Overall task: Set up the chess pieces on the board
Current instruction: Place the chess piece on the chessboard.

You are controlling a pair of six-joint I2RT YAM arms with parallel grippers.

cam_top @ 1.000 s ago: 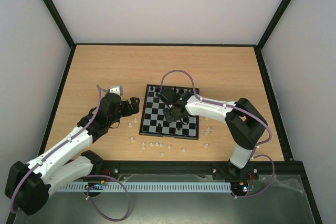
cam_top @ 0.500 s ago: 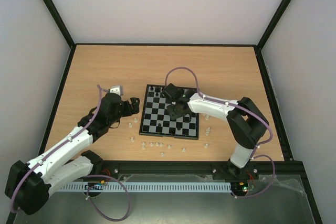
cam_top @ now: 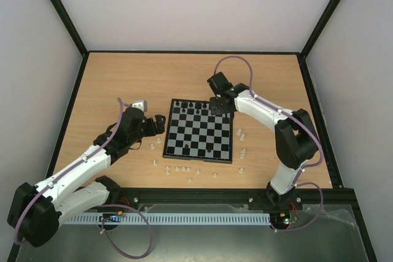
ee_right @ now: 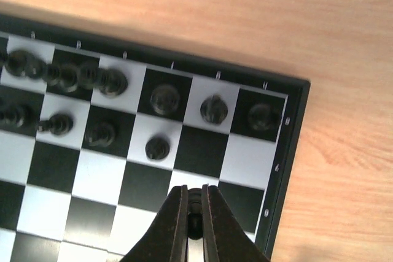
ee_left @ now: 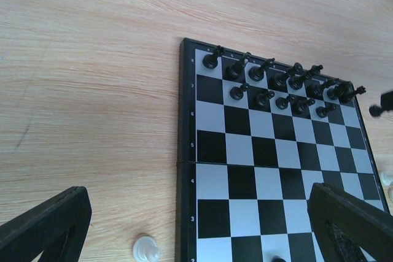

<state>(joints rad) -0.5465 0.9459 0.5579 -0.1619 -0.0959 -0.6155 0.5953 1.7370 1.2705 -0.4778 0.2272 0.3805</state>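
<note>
Far left: left gripper (ee_left: 196, 213), fingers (ee_left: 46, 228) spread wide, nothing between them, just beside the left edge of the board (cam_top: 184, 143). Under it, the wooden table (cam_top: 123, 78). On the table close to that left edge: a few white pieces (ee_left: 146, 250).

Along the near edge of the board: more white pieces (cam_top: 177, 169), scattered on the table.

In the middle: the board, flat on the table, between the two arms. On its two far rows: black pieces (ee_left: 256, 73), standing up, close together. Near its near edge: two black pieces (cam_top: 210, 149).

Over the far right corner of the board: right gripper (ee_right: 194, 196), fingers pressed together, pinching a small black piece (ee_right: 194, 220). Cannot tell whether touching the board or not.

Far right, on the table just beside the board: a few more white ones.
</note>
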